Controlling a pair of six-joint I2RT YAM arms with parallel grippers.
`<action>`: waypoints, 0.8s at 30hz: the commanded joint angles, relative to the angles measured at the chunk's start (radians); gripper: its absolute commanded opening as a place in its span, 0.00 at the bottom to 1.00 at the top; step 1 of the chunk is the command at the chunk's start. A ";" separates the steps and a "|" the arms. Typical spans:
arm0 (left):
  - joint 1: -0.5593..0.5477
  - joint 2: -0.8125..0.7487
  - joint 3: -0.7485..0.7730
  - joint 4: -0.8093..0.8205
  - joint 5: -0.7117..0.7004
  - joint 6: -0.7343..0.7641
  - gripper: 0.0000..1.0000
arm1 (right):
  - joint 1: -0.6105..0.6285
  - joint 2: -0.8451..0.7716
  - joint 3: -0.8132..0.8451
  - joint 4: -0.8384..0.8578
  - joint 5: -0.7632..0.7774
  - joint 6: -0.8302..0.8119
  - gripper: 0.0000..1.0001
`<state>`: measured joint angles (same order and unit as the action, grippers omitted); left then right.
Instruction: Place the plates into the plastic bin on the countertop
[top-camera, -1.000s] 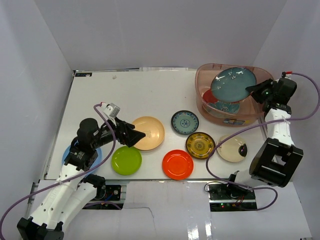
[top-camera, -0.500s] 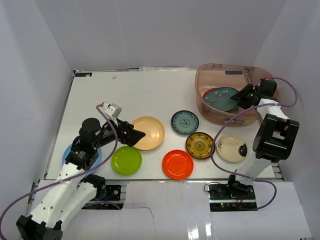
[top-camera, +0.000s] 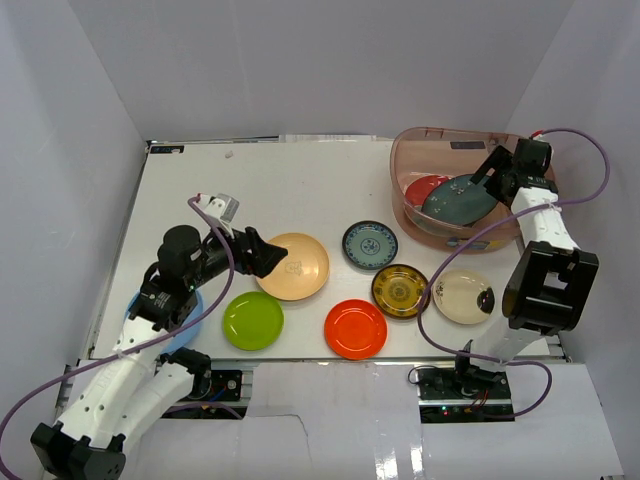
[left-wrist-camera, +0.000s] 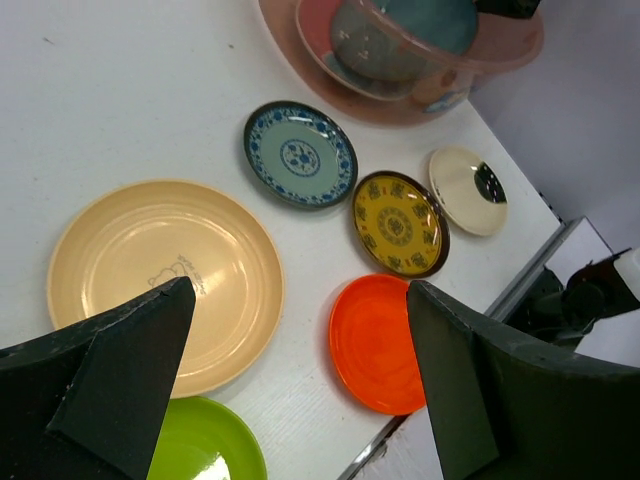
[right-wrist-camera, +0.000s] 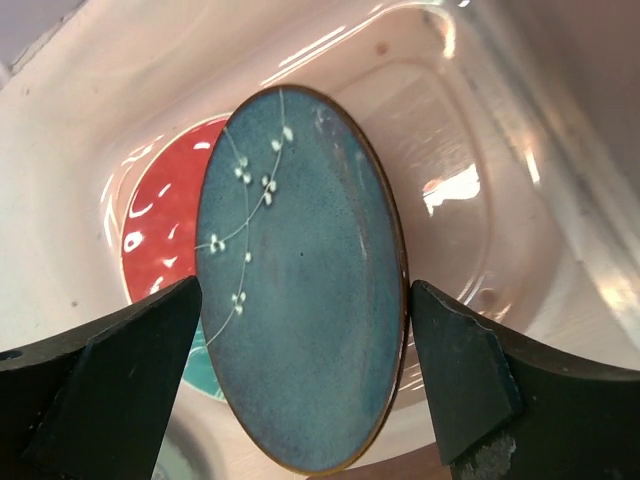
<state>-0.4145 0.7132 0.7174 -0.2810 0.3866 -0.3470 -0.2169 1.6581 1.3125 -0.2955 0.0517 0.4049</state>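
Teal plate (top-camera: 460, 198), a second ago held high and tilted above the bin (top-camera: 398, 170) in the right gripper (top-camera: 492, 172), was lowered into it half a second ago. It is now seen lying tilted inside, partly over a red plate (top-camera: 422, 188) that was mostly hidden before. The right jaws, then pinched on the plate's rim, are now spread wide, one finger at each side of the plate. Right elbow (top-camera: 550, 285) has been drawn in toward the bin and the wrist moved to the bin's far right corner. Left gripper (top-camera: 272, 258) has been edged slightly back from the tan plate (top-camera: 300, 265).
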 joint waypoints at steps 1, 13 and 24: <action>-0.001 -0.005 0.089 0.012 -0.112 -0.020 0.98 | 0.007 -0.055 0.053 0.035 0.083 -0.054 0.90; -0.001 0.022 0.042 -0.064 -0.313 -0.018 0.98 | 0.083 -0.062 -0.025 0.085 -0.101 -0.074 0.94; 0.000 0.256 0.005 -0.162 -0.413 -0.139 0.94 | 0.675 -0.264 -0.074 0.166 0.002 -0.176 0.46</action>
<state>-0.4145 0.9592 0.7292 -0.4030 0.0154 -0.4332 0.3599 1.4372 1.2499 -0.1932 0.0227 0.2695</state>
